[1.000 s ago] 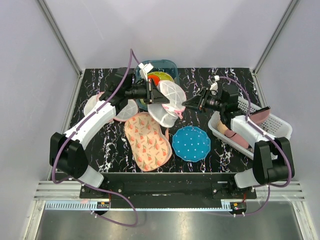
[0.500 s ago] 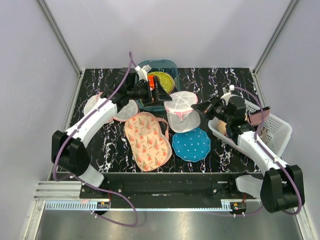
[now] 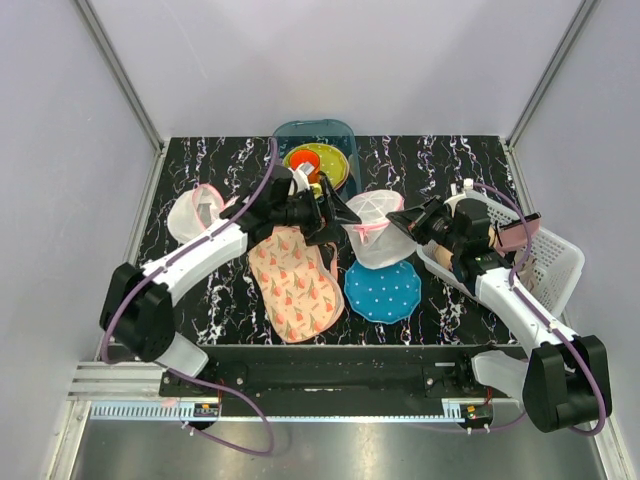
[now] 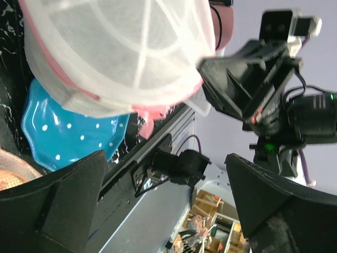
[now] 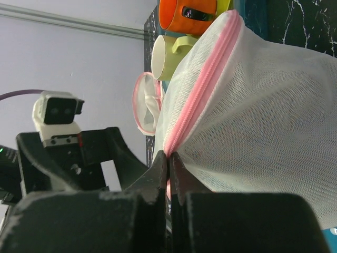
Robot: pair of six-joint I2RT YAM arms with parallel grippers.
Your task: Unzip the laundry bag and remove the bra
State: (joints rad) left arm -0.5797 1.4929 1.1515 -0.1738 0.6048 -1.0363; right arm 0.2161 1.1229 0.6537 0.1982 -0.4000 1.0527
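Note:
The laundry bag (image 3: 374, 230), a white mesh pouch with pink zip trim, hangs over the blue white-dotted mat (image 3: 383, 290). My right gripper (image 3: 394, 222) is shut on the pink trim at the bag's right side; the right wrist view shows the pinch (image 5: 169, 154) on the bag (image 5: 253, 121). Just left of the bag, my left gripper (image 3: 348, 212) stands open and holds nothing. In the left wrist view its gripper (image 4: 168, 203) is wide apart below the bag (image 4: 121, 47). The bra is hidden.
A pink floral fabric piece (image 3: 295, 280) lies left of the mat. A second white mesh pouch (image 3: 195, 210) rests at the far left. A teal bin (image 3: 340, 130) with an orange cup and yellow dish stands at the back. A white basket (image 3: 548, 255) sits under the right arm.
My left gripper has opened and let go of the bag, moving nearer. My right gripper has shut on the pink trim. The bag has shifted right and nearer, over the blue mat.

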